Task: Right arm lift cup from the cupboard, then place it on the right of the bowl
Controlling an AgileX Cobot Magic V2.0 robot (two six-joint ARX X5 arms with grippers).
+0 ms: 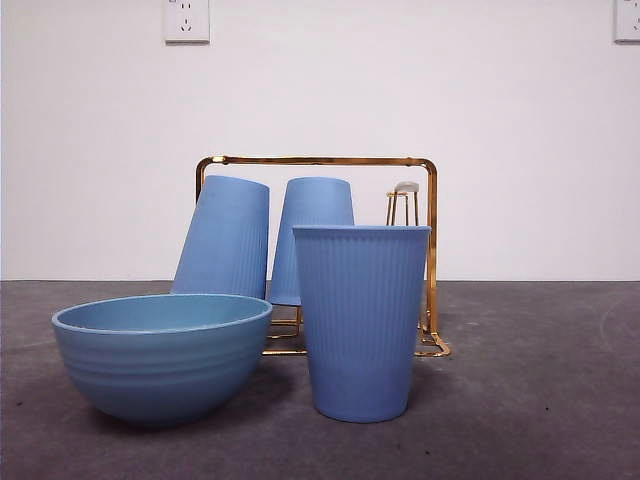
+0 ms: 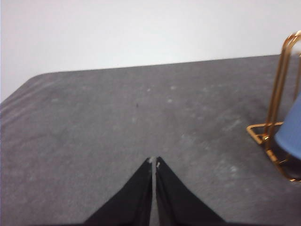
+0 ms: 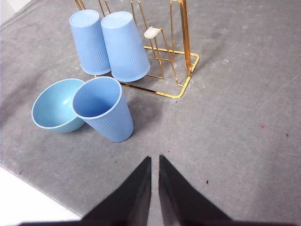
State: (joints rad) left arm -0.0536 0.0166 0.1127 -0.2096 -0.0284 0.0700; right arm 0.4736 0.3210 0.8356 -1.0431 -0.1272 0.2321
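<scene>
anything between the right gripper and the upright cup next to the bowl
Nothing visible does. In the right wrist view only bare grey table lies between the right gripper and the upright cup, which stands mouth-up beside the bowl. The gold rack, with two inverted cups on it, stands behind the cup.

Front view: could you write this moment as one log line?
cup: upright, right of bowl | rack: two cups | right hand: shut, empty | left hand: shut, moving

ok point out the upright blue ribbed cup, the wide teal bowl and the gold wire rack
upright blue ribbed plastic cup (image 1: 360,320): front view, side wall
wide blue-teal bowl (image 1: 160,365): front view, outer wall
gold wire rack (image 1: 320,160): front view, top bar
</scene>
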